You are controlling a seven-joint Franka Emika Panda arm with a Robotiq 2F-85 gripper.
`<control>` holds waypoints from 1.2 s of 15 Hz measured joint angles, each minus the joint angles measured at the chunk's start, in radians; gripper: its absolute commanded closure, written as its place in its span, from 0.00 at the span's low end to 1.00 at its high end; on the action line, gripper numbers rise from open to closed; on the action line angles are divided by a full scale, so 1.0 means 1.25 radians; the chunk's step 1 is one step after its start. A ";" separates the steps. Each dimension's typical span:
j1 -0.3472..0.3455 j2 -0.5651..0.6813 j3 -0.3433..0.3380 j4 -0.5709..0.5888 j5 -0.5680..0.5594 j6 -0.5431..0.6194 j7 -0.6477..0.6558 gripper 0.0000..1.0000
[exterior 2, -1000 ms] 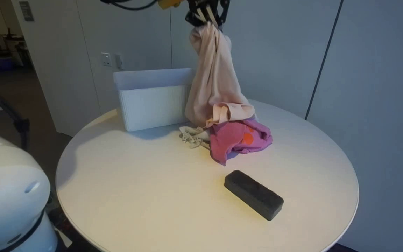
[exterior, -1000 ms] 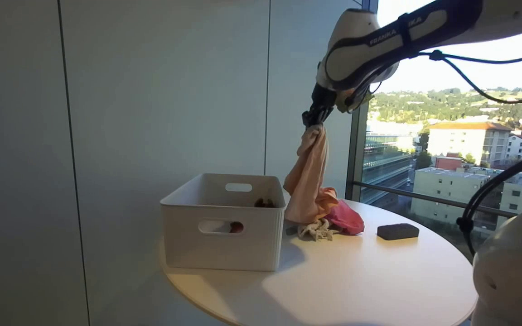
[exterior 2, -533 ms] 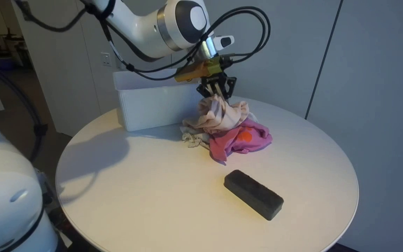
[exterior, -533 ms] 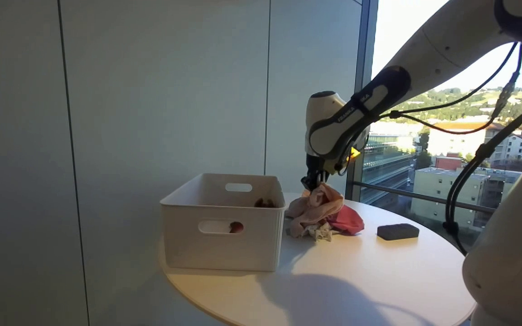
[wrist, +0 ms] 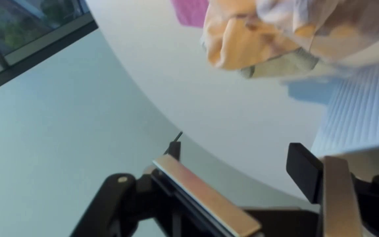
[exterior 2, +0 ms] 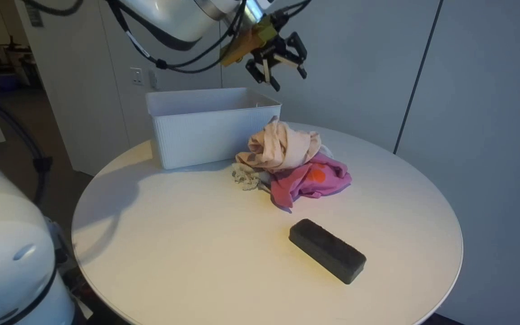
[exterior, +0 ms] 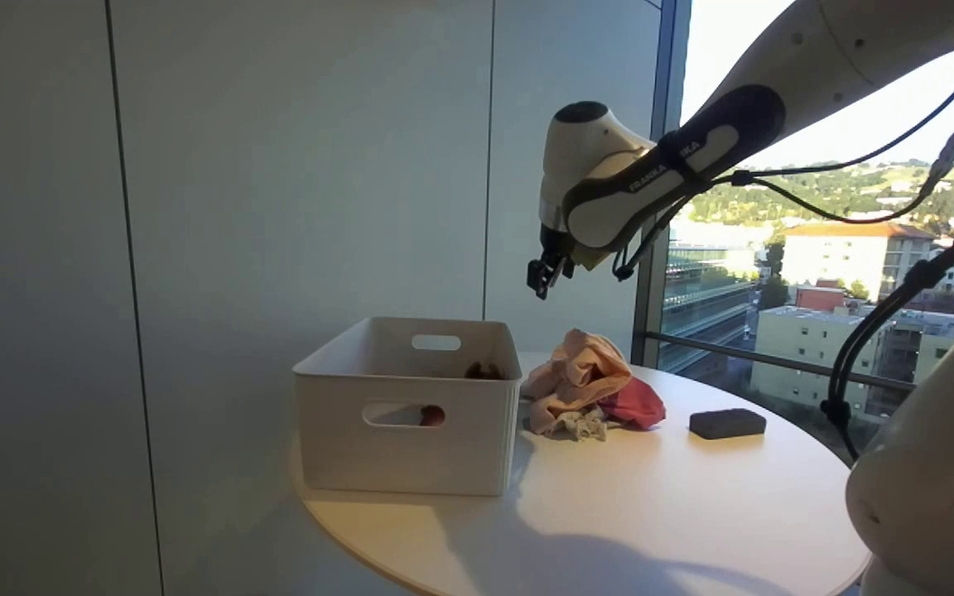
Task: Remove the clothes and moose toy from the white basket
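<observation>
In both exterior views the white basket (exterior: 407, 459) stands upright on the round table. Dark brown parts of what looks like the moose toy (exterior: 484, 372) show above its near rim, and a reddish bit shows through the handle slot. Beside the basket lies a heap of clothes: a peach cloth (exterior 2: 282, 146) on top, a pink cloth (exterior 2: 312, 178) with orange spots, and a cream piece (exterior 2: 246, 176) with a ruffled edge. My gripper (exterior 2: 290, 80) hangs tilted above the heap, its jaws spread wide with nothing between them. The wrist view shows the peach cloth (wrist: 245, 42) apart from the fingers.
A black block (exterior 2: 327, 250) lies on the table (exterior 2: 188, 253) in front of the heap. The basket's ribbed wall (wrist: 367, 105) is close to one finger in the wrist view. A wall panel (exterior: 303, 165) and a window stand behind the table.
The peach cloth came down from hanging in the gripper to lie crumpled on the heap. The gripper let go, opened, then rose and tilted away.
</observation>
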 measured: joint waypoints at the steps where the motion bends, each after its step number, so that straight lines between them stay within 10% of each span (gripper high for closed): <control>1: 0.003 -0.034 0.012 0.006 -0.008 0.000 -0.002 0.00; 11: 0.257 -0.133 0.050 0.173 0.273 -0.171 -0.393 0.00; 18: 0.297 -0.017 0.047 0.316 0.356 -0.459 -0.620 0.00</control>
